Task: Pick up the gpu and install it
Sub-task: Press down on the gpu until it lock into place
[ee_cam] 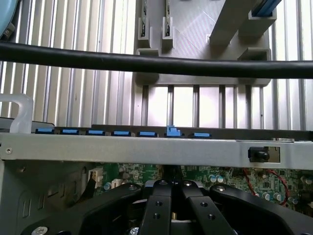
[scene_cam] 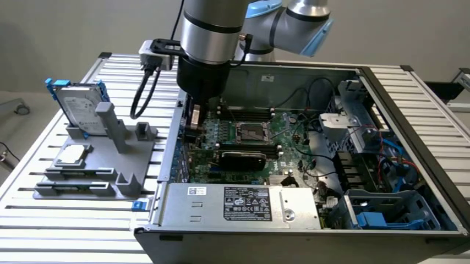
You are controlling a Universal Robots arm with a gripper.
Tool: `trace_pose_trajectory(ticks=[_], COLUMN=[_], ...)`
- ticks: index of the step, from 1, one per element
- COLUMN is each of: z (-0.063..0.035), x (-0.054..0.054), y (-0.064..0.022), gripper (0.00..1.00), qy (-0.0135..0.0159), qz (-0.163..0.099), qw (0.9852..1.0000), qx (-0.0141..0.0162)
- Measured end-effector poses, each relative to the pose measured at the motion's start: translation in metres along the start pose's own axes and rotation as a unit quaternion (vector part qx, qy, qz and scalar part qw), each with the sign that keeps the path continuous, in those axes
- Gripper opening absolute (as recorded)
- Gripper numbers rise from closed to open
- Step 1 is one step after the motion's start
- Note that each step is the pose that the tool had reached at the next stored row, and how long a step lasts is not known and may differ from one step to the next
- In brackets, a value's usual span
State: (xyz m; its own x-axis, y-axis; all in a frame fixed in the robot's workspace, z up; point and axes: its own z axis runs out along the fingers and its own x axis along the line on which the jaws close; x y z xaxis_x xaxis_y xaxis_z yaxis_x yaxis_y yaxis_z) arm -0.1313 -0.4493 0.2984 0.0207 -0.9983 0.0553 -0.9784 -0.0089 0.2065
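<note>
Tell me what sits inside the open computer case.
Inside the computer case: green motherboard, empty CPU socket, grey power supply, blue drive cage. The gripper covers the expansion slots by the rear wall.

We see a plain pale grey wall behind a silver ribbed surface of slotted aluminium profiles, evenly and softly lit, with a strip of light floor and a small dark caster wheel at the exterior view's left edge.
</note>
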Motion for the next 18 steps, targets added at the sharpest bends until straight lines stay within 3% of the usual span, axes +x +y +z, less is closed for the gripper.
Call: trace_pose_trajectory(ticks=[18], z=[0.0022], x=[-0.0001], y=[0.0], gripper=[0.11], qy=[-0.0022], qz=[0.011], qw=[0.9999], qx=[-0.0012])
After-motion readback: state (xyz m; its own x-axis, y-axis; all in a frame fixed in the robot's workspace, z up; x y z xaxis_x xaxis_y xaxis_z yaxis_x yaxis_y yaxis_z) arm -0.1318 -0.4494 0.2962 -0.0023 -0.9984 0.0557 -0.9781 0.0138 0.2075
